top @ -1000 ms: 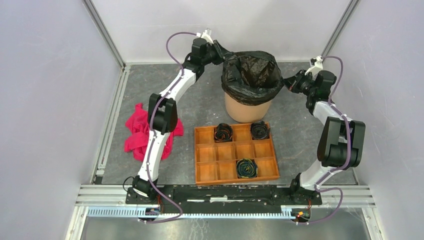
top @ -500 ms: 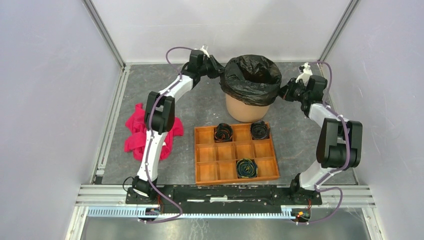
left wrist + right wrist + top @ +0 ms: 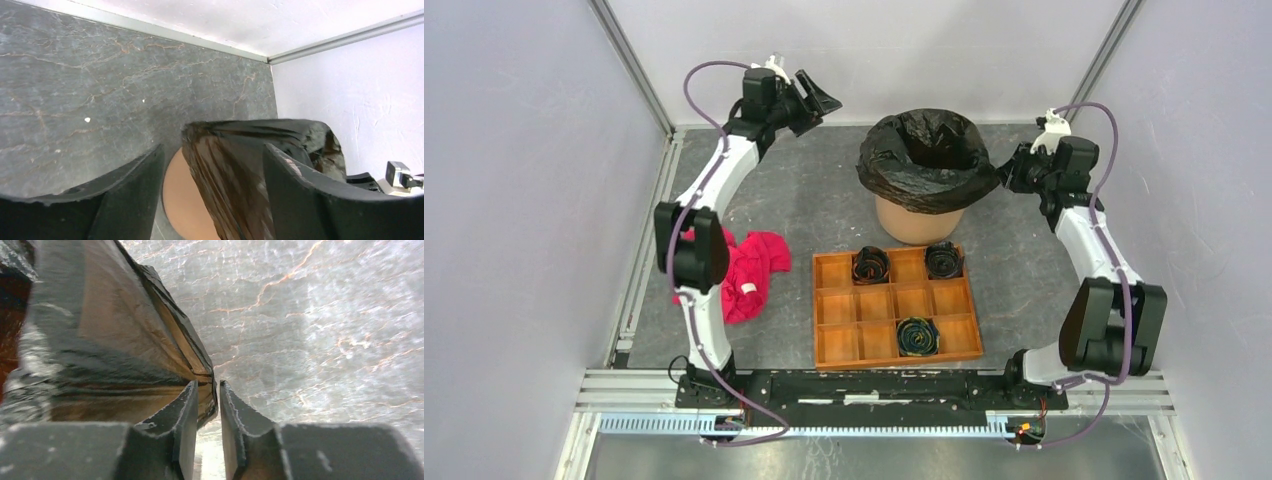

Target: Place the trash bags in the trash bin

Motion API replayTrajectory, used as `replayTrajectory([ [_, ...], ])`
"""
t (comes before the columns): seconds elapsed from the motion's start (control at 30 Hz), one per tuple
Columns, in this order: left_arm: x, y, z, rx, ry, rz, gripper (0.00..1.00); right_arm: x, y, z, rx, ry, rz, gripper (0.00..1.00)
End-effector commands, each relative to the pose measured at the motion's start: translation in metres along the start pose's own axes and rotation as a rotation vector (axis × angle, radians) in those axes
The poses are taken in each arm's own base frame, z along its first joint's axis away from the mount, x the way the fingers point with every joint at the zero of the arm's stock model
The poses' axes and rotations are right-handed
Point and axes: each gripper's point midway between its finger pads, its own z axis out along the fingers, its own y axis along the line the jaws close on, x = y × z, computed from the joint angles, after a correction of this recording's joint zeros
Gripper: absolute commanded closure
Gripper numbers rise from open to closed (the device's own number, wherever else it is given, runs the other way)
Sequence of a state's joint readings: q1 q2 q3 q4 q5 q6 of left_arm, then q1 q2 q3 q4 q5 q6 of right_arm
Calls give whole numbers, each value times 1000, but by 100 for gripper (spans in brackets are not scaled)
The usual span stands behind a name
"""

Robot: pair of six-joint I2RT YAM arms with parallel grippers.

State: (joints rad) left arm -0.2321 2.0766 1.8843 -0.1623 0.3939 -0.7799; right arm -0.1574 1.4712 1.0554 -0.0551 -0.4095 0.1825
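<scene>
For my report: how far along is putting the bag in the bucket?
Done: the bag lines the bucket, folded over its rim. In hand: nothing; left gripper is open and clear, right gripper at the bag's edge, jaws slightly apart. Left: perhaps only withdrawing.

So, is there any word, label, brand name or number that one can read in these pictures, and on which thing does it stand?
No text can be read in any of the three views.
White tag on the red cloth: too small to read.
Trash bag, bucket, wooden tray: no print or label shows on them.
</scene>
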Motion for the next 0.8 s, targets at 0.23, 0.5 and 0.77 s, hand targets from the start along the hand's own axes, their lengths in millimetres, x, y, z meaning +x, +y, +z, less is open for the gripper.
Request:
replayTrajectory([
  [0.23,38,-60,-104,170,-25,-40,6,-42,9,-78,130,-214,-103,17],
  [0.5,91,-61,-113,387,104,-315,0,-20,73,-103,-193,-292,-117,9],
  [0.77,122,-73,-89,540,150,-469,13,11,120,-96,-483,-247,-73,9],
])
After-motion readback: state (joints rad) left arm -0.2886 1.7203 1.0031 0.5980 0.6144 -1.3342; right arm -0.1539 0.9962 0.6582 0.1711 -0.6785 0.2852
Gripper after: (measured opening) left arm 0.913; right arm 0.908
